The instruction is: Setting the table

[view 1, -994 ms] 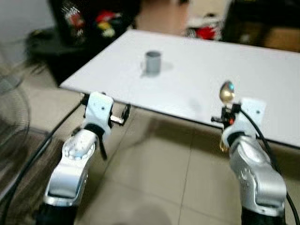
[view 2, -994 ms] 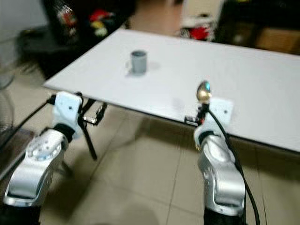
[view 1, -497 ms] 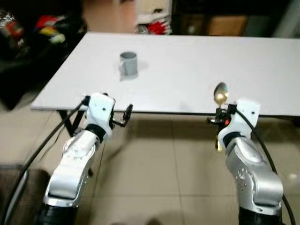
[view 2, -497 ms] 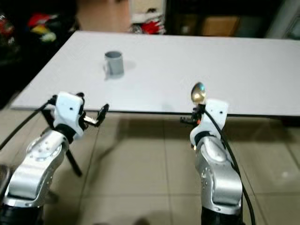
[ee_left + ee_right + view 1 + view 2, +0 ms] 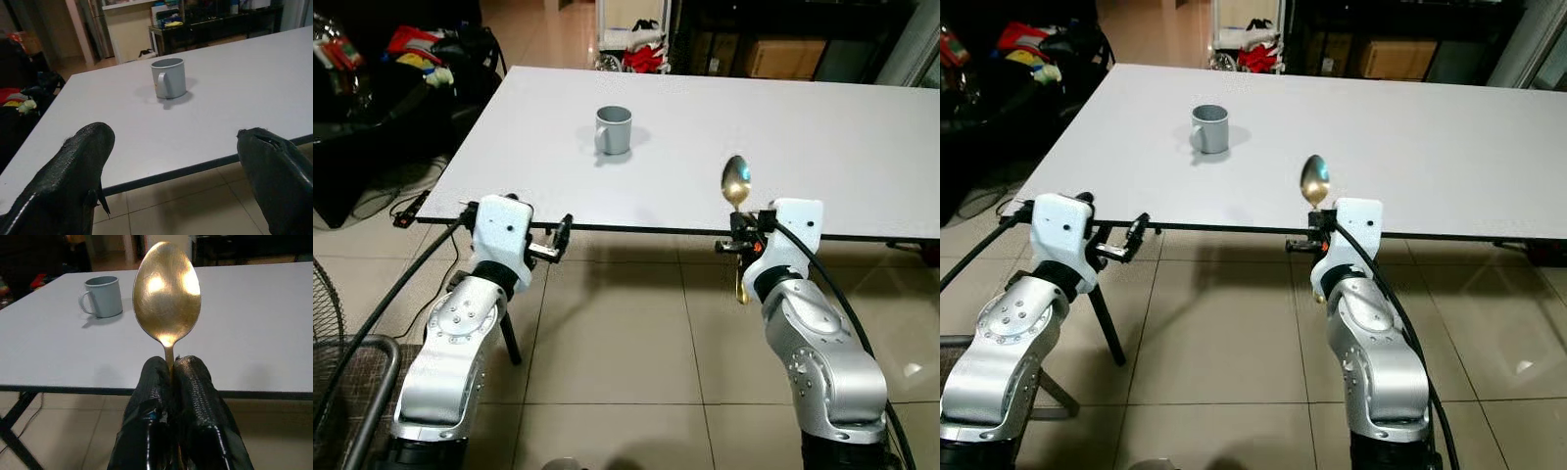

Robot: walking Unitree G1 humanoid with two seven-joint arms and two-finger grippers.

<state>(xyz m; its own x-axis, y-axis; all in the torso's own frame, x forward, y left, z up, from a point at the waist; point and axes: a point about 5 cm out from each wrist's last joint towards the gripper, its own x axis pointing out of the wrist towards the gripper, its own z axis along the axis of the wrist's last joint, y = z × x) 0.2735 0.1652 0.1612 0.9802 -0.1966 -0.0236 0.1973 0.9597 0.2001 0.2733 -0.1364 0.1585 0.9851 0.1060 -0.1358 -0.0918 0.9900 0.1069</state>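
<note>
Left eye view: left gripper, fingers released and empty, short of the white surface bearing 1 grey mug; right gripper grasping an upright gold spoon at the near edge, probably next laid beside the mug.

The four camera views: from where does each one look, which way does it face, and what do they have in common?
Left eye view: on the head, facing forward and down at the white table; shows both silver arms, the left gripper and the right gripper.
Right eye view: the same scene from the head's other eye.
Left wrist view: looks between its open fingers across the table.
Right wrist view: looks along its shut fingers holding the gold spoon upright.
Shared: all show the grey mug on the table.
</note>
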